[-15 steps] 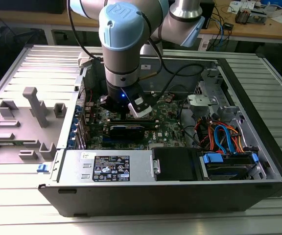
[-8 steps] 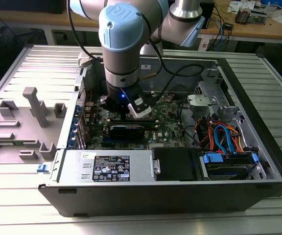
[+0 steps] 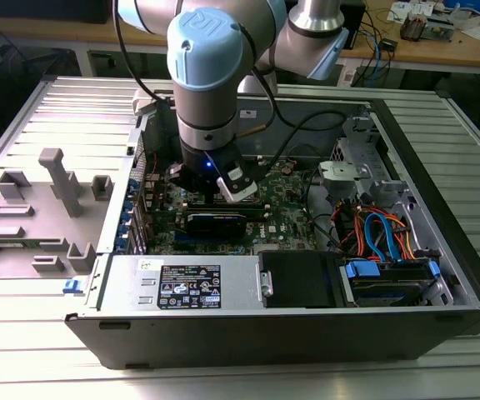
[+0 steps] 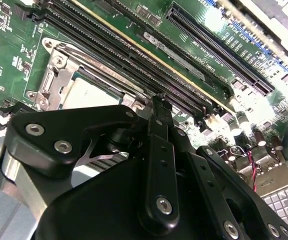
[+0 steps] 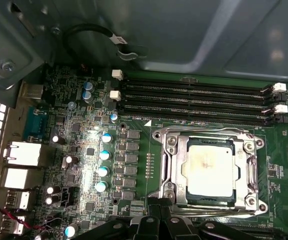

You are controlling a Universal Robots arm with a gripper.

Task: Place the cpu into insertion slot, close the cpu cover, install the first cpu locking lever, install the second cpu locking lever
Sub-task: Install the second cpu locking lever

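Note:
The cpu [image 5: 211,169], a pale silver square, lies in the insertion slot [image 5: 160,136] on the green board. The cpu cover [image 5: 176,170], a silver frame, lies flat around the chip's edges; its window leaves the chip's top bare. In the second wrist view the cpu [image 4: 86,95] and the cover [image 4: 51,80] sit just beyond my black gripper [image 4: 156,102], whose fingers are drawn together at the socket's near edge with nothing seen between them. My gripper [image 3: 223,185] hangs low inside the open computer case in the exterior view.
Long black memory slots [image 5: 194,95] run beside the socket, and a long card slot [image 4: 219,50] lies further off. A labelled power supply box [image 3: 190,285] and a drive bay with blue and orange cables [image 3: 382,242] line the case's near side. Grey fixtures [image 3: 57,192] stand on the exterior view's left.

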